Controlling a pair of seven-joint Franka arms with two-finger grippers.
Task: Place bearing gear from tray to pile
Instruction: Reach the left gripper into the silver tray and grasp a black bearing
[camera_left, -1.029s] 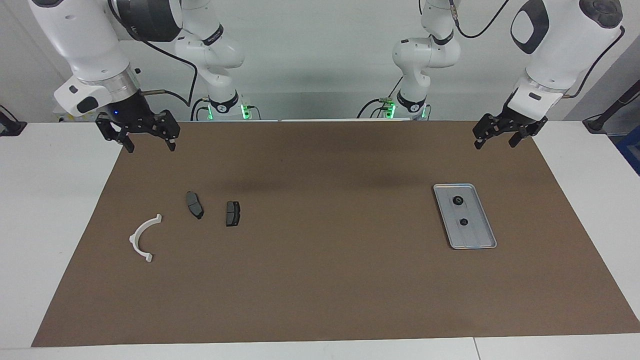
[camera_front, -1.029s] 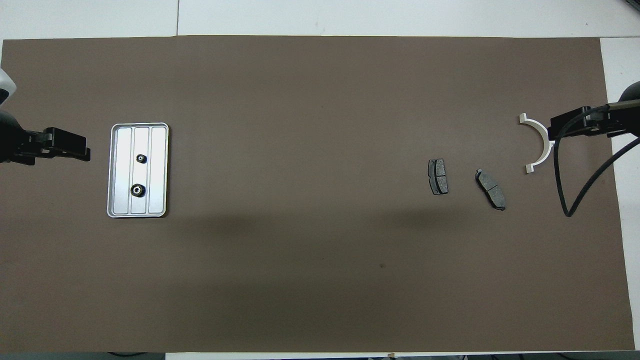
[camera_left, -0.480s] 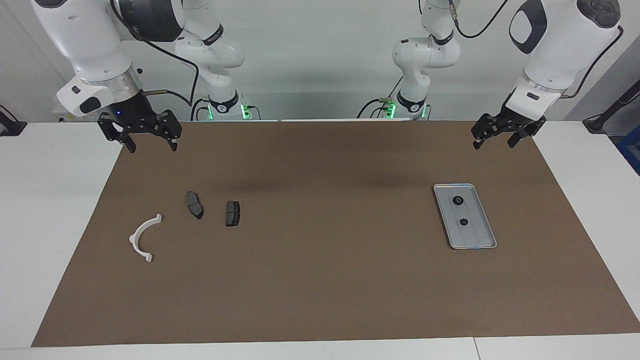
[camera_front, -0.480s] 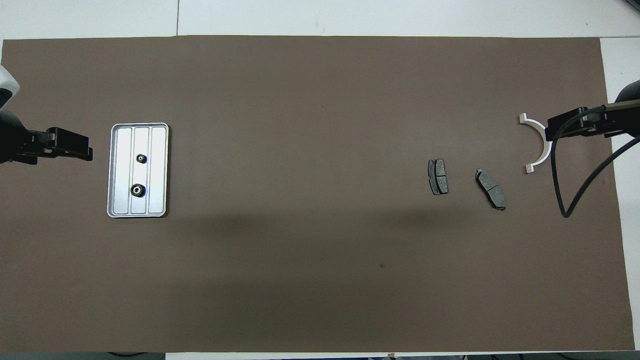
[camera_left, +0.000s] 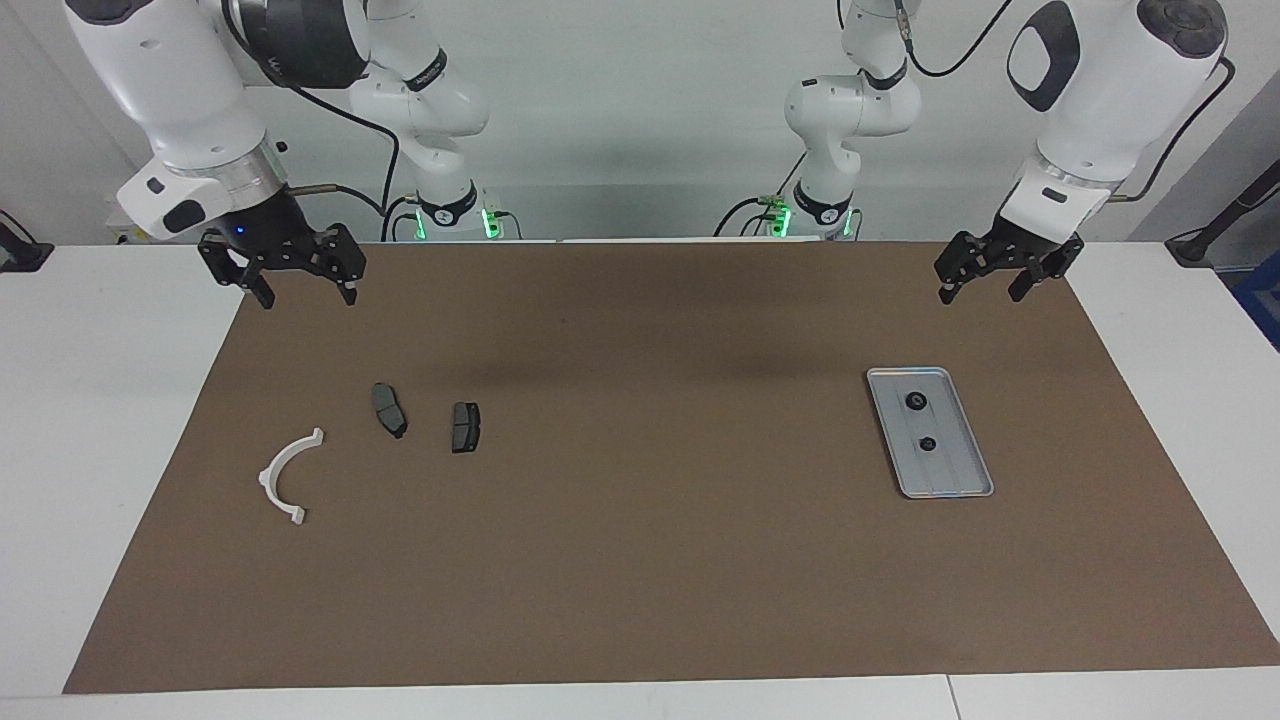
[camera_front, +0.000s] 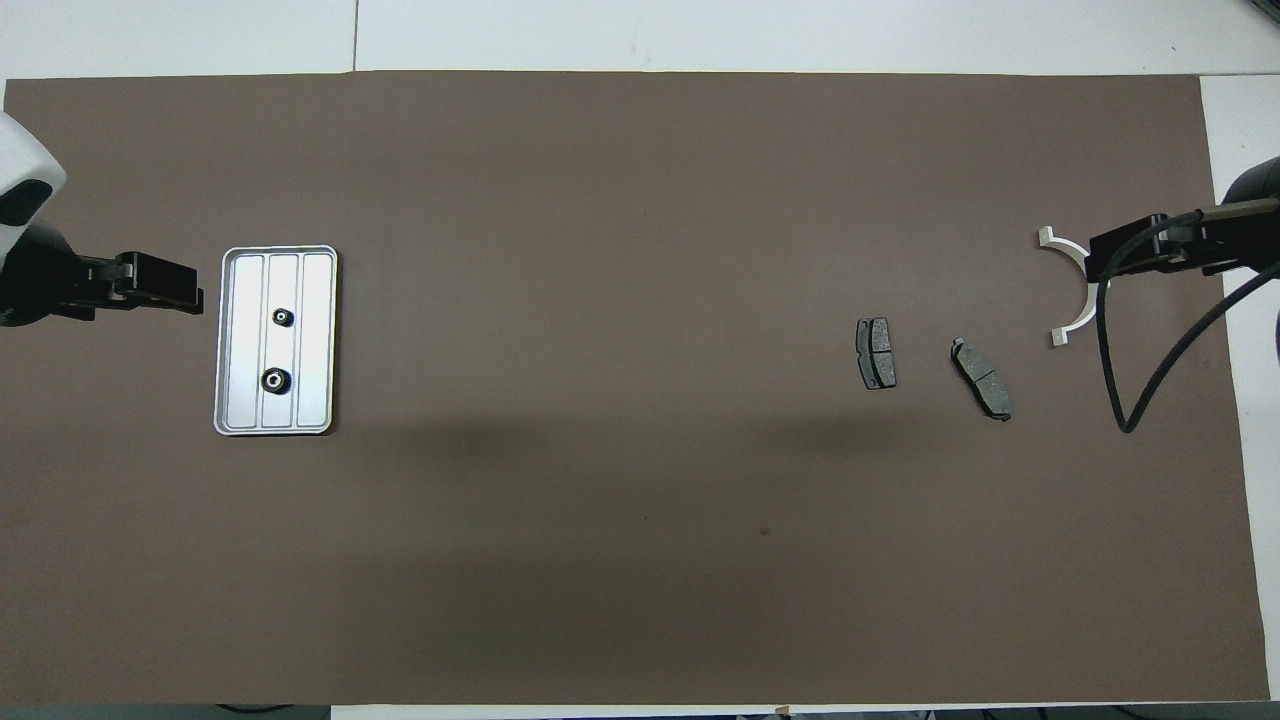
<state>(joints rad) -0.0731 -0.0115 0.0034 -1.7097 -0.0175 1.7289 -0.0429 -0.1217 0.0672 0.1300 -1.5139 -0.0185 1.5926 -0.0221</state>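
The silver ridged tray lies on the brown mat toward the left arm's end. Two small black bearing gears sit in it, also seen in the overhead view. The pile lies toward the right arm's end: a white semicircular bracket and two dark brake pads. My left gripper is open and empty, raised over the mat beside the tray. My right gripper is open and empty, raised over the mat's corner by the bracket.
The brown mat covers most of the white table. The right arm's black cable hangs over the mat near the bracket.
My left gripper has moved a little toward the tray. My right gripper has shifted slightly toward the pile. The parts have not moved.
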